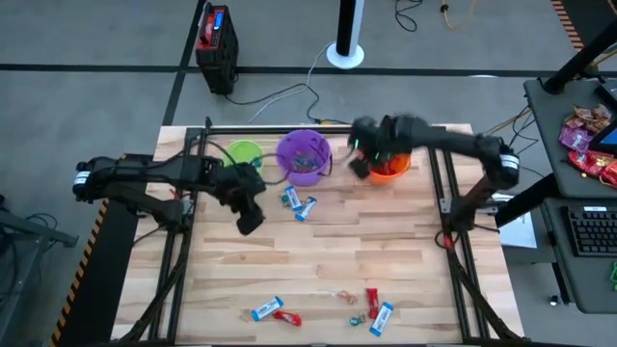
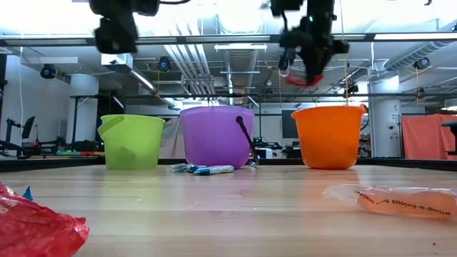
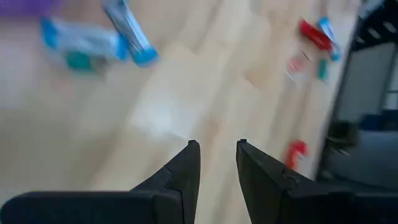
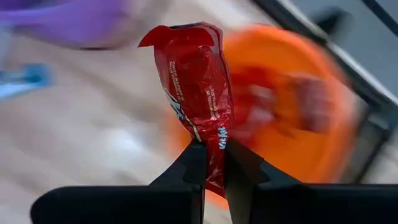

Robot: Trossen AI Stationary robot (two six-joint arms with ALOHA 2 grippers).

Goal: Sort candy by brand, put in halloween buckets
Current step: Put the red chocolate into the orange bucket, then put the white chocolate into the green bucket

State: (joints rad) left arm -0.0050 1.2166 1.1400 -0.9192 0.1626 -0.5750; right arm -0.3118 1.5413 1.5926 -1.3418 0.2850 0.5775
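Three halloween buckets stand in a row at the table's far side: lime green [image 1: 245,153], purple [image 1: 304,156] and orange [image 1: 390,169]. My right gripper [image 4: 213,155] hangs above the orange bucket [image 4: 292,106], shut on a red-wrapped candy [image 4: 196,93]. My left gripper [image 3: 216,152] hovers over bare wood near the green bucket, its fingers a little apart with nothing between them. Two blue-and-white candies [image 1: 298,202] lie in front of the purple bucket. More red and blue candies [image 1: 371,306] lie near the table's front edge. My right gripper pinches the red candy's wrapper near one end [image 4: 214,146] between its two fingers, coming from above and pointing steeply down. The candy is lifted clear and sticks out past the fingertips [image 2: 303,78] over the orange bucket's near rim.
A black frame [image 1: 439,193] borders the table's left, right and far sides. Red candies lie inside the orange bucket [image 4: 311,102]. A red wrapper [image 2: 32,228] and a clear wrapper [image 2: 400,200] lie close to the low camera. Bare wood spans the table's middle.
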